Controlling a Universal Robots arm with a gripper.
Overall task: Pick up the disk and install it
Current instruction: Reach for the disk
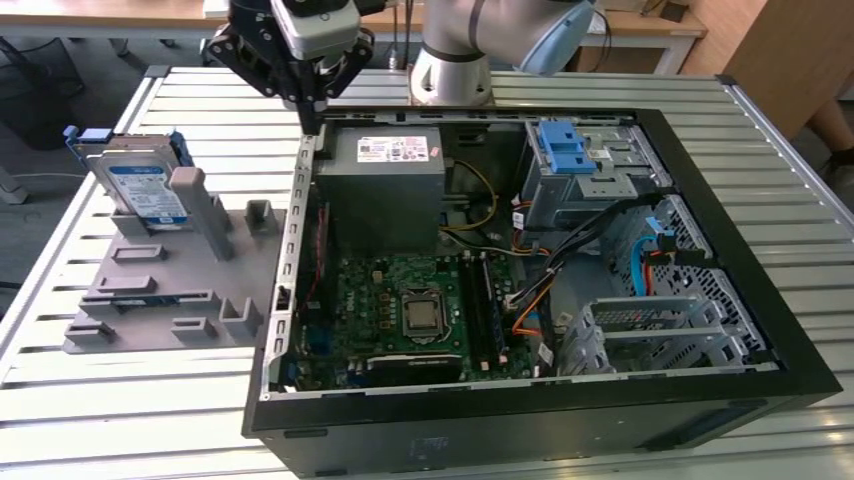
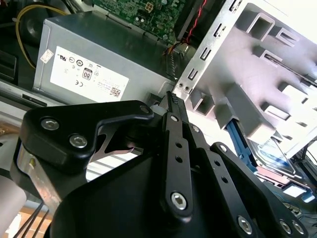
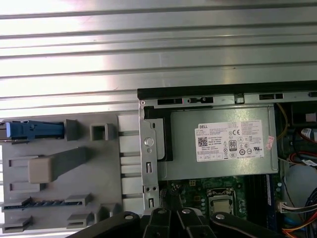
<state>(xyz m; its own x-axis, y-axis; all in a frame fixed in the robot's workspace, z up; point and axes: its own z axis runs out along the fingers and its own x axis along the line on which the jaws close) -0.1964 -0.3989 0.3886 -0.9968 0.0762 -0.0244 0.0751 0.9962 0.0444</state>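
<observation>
Overhead, black claw (image 1: 311, 118) pinched together, flat silver disk (image 1: 142, 190) upright in grey rack (image 1: 147, 300)

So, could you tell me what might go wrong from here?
1. The shut gripper hangs close to the computer case's side wall and the power supply; a sideways move toward the disk could clip the wall.
2. The disk stands on edge in the grey fixture beside a post; an off-centre grasp might tip or jam it.
3. Loose cables lie beside the drive cage and may snag during installation.
</observation>
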